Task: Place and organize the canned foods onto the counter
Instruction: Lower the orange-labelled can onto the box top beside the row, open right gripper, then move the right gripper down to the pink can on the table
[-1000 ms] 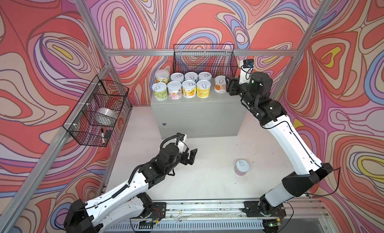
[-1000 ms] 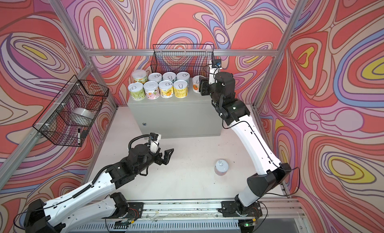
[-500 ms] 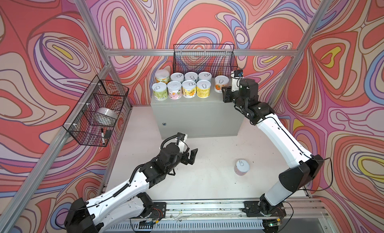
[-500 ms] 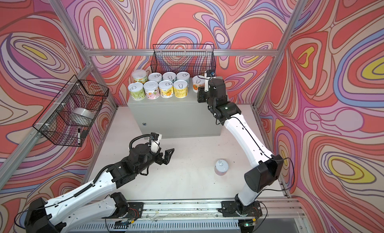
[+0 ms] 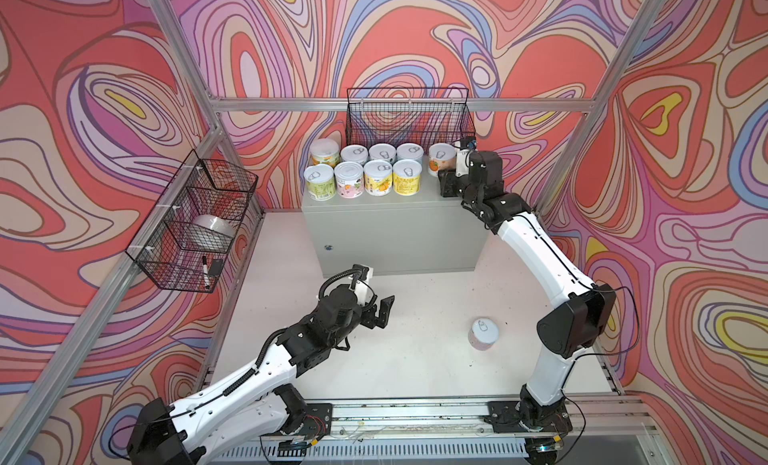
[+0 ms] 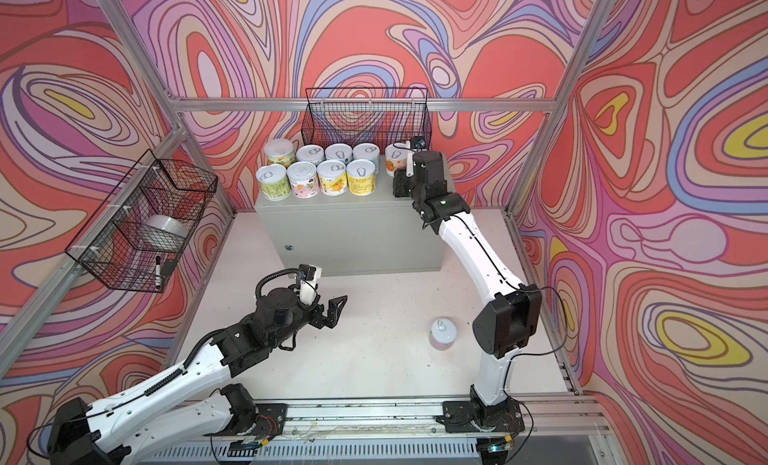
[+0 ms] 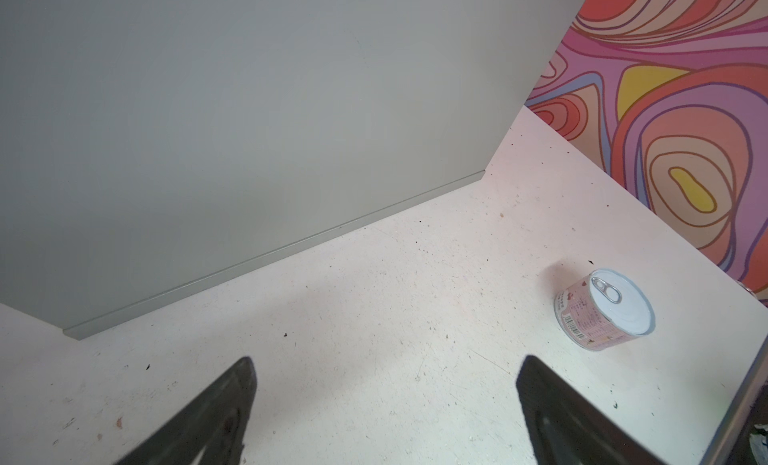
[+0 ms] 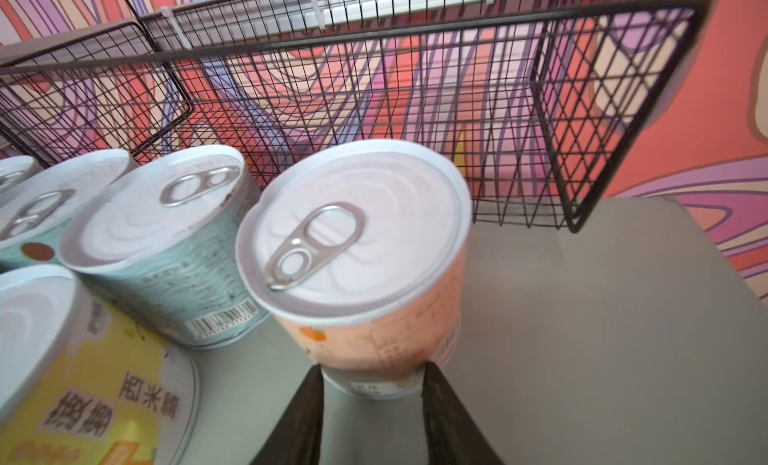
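My right hand [image 8: 371, 371] is drawn in narrow, its tips at the foot of the orange can [image 8: 353, 242]. That can stands upright on the counter [image 8: 582, 317] just beyond them, beside the end of the back row of cans [image 5: 382, 153]. Whether I am pinching it or only touching it I cannot tell. I judge this to be the settling of the ninth can.

My left hand [image 7: 386, 359] hangs spread wide and empty over the floor [image 7: 374, 276], facing the counter's front. The pink can [image 7: 604, 309] stands well apart from it, off toward my right arm.

Next I should back the right hand straight away without tipping the orange can, then fetch the pink one.
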You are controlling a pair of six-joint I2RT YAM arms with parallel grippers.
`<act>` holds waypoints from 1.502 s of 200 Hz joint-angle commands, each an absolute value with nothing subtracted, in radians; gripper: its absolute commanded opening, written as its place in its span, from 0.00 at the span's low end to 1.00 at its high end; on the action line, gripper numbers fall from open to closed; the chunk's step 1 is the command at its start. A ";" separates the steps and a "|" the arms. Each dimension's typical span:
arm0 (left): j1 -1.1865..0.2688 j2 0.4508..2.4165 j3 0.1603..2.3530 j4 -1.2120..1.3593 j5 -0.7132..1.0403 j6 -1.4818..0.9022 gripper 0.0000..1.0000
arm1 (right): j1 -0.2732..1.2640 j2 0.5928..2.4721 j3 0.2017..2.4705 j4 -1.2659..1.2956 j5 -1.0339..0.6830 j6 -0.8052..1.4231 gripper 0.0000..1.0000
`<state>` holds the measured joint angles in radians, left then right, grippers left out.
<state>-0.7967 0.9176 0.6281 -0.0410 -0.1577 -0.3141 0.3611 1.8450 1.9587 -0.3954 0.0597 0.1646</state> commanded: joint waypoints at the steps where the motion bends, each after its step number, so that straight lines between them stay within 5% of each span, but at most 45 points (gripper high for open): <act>1: -0.790 0.908 0.618 -0.035 -0.167 -0.302 1.00 | 0.357 1.879 1.997 -0.373 0.004 0.152 0.40; 38: -0.788 0.910 0.614 -0.032 -0.167 -0.304 1.00 | 0.357 1.896 2.022 -0.367 -0.052 0.136 0.39; 90: -0.788 0.939 0.610 -0.015 -0.162 -0.309 1.00 | 0.357 1.802 1.953 -0.368 0.084 0.133 0.43; 131: -0.788 1.004 0.544 0.150 -0.075 -0.315 1.00 | 0.356 1.583 1.815 -0.394 0.147 0.131 0.64; 178: -0.801 1.145 0.493 0.346 0.038 -0.339 1.00 | 0.359 1.386 1.737 -0.848 0.070 0.256 0.81; 242: -0.845 1.201 0.486 0.496 0.092 -0.326 1.00 | 0.365 0.973 1.221 -1.051 0.095 0.514 0.84; 300: -0.899 1.385 0.494 0.683 0.127 -0.362 1.00 | 0.365 0.847 0.900 -1.128 0.028 0.667 0.94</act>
